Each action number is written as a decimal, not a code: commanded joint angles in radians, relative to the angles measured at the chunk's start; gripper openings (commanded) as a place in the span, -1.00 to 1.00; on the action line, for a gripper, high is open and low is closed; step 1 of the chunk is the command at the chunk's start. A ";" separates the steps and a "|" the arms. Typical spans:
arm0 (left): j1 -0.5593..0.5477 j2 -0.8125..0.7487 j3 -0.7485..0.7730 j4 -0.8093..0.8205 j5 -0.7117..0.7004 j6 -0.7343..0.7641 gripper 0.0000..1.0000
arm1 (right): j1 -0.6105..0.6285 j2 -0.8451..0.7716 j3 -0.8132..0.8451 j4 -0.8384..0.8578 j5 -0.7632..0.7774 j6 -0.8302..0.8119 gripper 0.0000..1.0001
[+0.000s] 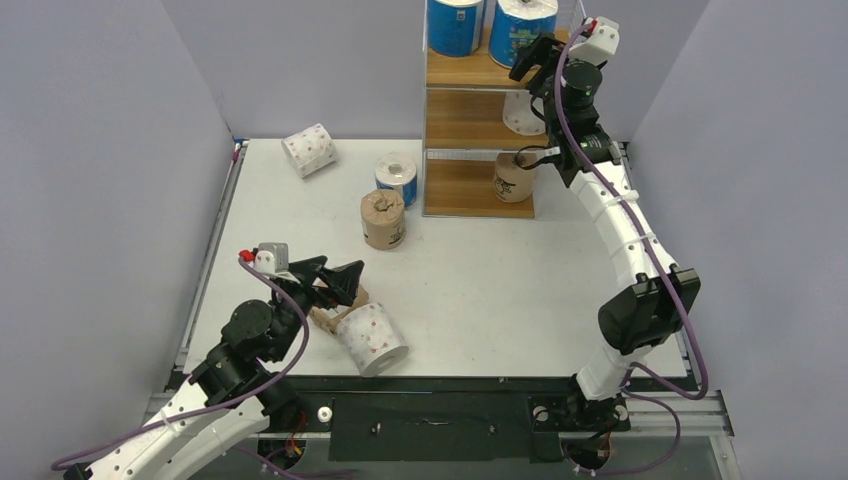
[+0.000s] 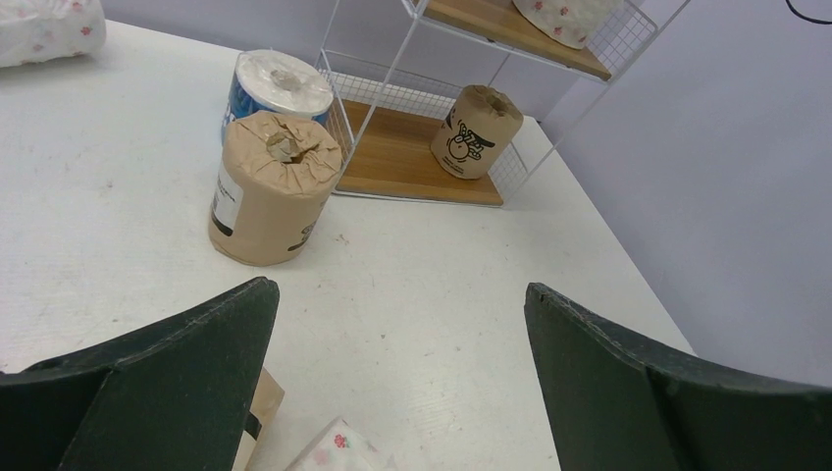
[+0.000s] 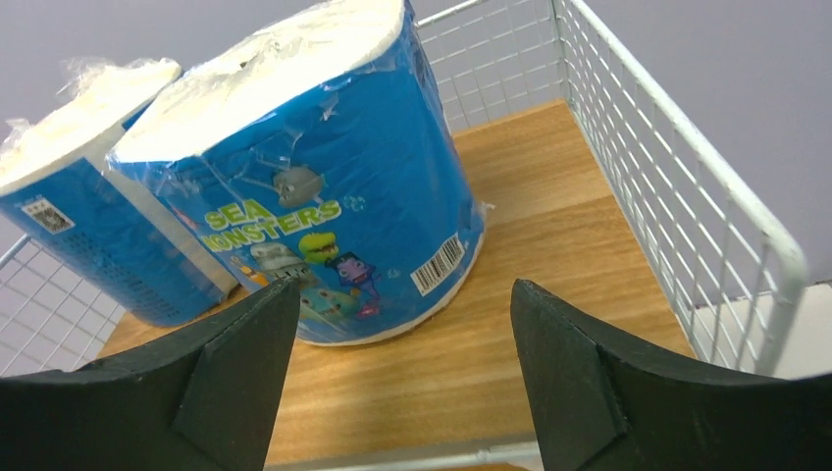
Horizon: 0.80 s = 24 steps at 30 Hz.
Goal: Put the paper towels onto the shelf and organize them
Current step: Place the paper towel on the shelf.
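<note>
Right end effector (image 3: 402, 299) gapes before blue roll (image 3: 314, 177).

On the shelf (image 1: 448, 72), the top board holds the left blue roll (image 1: 455, 25) and the right blue roll (image 1: 522, 28); bare wood runs between the latter and the right mesh wall (image 3: 677, 186), where the right gripper (image 3: 402, 304) hangs, jaws spread; the dotted roll (image 1: 520, 112) and the shelved brown roll (image 1: 513, 177) block the right ends of the middle and bottom boards, their left parts bare; a standing blue roll (image 1: 396, 178) and a standing brown roll (image 1: 383, 218) crowd the shelf's left side; the table (image 1: 500, 290) before the shelf's front lies bare.
</note>
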 commanded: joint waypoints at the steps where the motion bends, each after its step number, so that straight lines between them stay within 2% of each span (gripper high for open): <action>1: 0.002 0.015 0.009 0.034 0.005 0.005 0.93 | 0.002 0.045 0.057 0.049 -0.007 0.022 0.47; 11: 0.002 0.033 0.009 0.045 0.003 0.012 0.93 | 0.002 0.120 0.126 0.032 -0.022 0.045 0.46; 24: 0.002 0.053 0.013 0.054 0.004 0.019 0.93 | 0.001 0.222 0.294 -0.100 -0.094 0.130 0.48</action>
